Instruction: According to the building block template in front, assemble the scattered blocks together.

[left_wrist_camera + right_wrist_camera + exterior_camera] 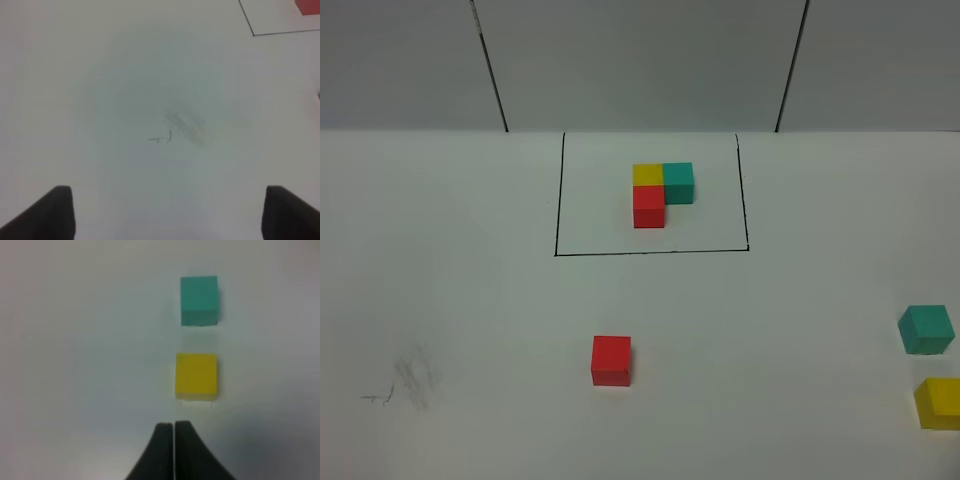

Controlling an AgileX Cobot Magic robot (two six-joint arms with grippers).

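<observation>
Cubes on the desk: six in all. Red: two, namely the framed red cube and the loose red cube. Yellow: two, the framed yellow cube and the loose yellow cube. Teal: two, the framed teal cube and the loose teal cube. By grouping: three joined inside the drawn black rectangle, three lying singly outside it. Rectangles: one. Grey scuff mark: one. Hands: two, the left hand and the right hand.
</observation>
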